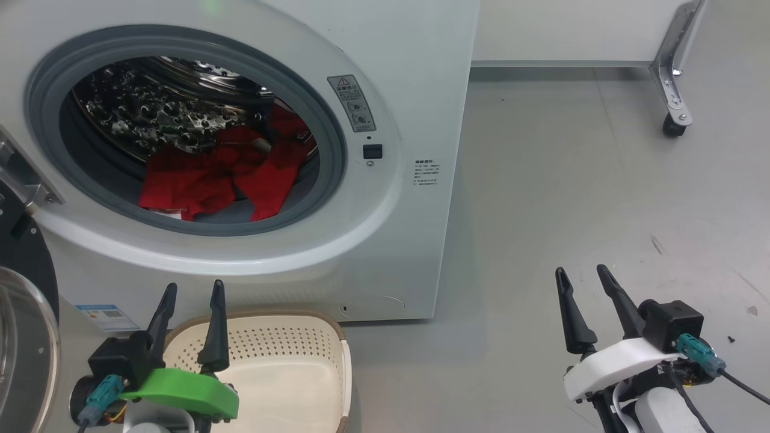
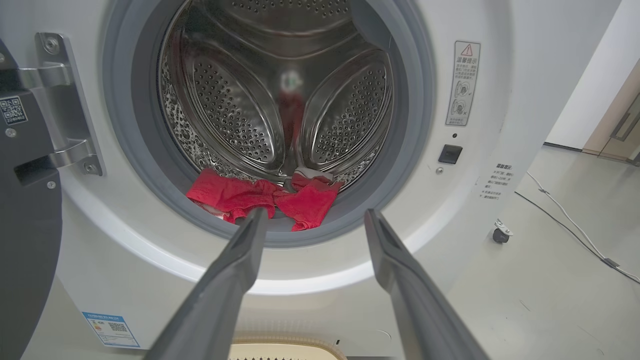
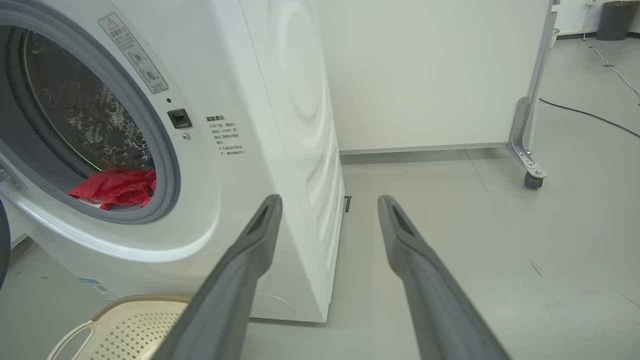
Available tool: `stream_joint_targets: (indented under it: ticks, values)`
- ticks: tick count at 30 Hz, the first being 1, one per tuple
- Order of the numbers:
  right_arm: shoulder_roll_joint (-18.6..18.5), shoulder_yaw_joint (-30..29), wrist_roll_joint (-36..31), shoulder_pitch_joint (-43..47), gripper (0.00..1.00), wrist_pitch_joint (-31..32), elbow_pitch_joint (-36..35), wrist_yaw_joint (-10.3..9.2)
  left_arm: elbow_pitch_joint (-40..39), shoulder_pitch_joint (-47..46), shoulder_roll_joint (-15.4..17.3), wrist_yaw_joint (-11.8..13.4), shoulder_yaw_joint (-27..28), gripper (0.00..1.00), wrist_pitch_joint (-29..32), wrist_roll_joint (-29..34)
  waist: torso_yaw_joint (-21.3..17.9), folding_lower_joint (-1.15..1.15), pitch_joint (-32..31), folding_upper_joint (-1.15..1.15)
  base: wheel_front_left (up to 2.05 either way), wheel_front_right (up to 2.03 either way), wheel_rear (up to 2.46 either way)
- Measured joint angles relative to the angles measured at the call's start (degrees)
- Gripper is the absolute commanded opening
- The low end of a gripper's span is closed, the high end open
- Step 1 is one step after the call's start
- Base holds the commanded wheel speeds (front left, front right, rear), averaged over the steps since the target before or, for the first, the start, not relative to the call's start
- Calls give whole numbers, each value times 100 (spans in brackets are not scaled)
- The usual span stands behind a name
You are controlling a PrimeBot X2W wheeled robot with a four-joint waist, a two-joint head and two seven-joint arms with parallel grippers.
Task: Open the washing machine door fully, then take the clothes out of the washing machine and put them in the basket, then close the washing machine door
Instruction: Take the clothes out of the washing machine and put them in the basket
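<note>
The white washing machine (image 1: pixel 415 240) stands ahead with its drum mouth uncovered. Its door (image 1: pixel 24 313) hangs swung out at the far left, black rim and glass bowl showing. Red clothes (image 1: pixel 222 174) lie at the bottom front of the dimpled drum, also seen as red clothes (image 2: pixel 260 197) and red clothes (image 3: pixel 117 186). The cream basket (image 1: pixel 289 343) sits empty on the floor below the drum mouth. My left gripper (image 1: pixel 192 288) is open above the basket, well short of the drum. Over bare floor to the machine's right, my right gripper (image 1: pixel 583 273) is open.
A white partition on a castor leg (image 1: pixel 674 120) stands at the back right. A cable (image 2: pixel 570 225) runs across the grey floor right of the machine. The door hinge bracket (image 2: pixel 65 110) juts out at the drum's left side.
</note>
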Motion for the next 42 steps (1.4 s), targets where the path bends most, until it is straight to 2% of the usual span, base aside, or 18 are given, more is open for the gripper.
stream_joint_targets:
  ticks: [30,39,42]
  values:
    - [13,11,-37,0,100,0,41,1,40,0,-2,-1,-12,100,0,0,-10,0,27,0,0,0,0]
    - [14,7,-37,-1,100,-2,-55,1,-40,-1,-2,0,-4,100,-1,0,-20,0,190,0,0,0,0]
    - [20,16,-38,-10,100,-13,-111,1,-68,-1,1,68,45,100,0,1,-29,0,295,0,0,0,0]
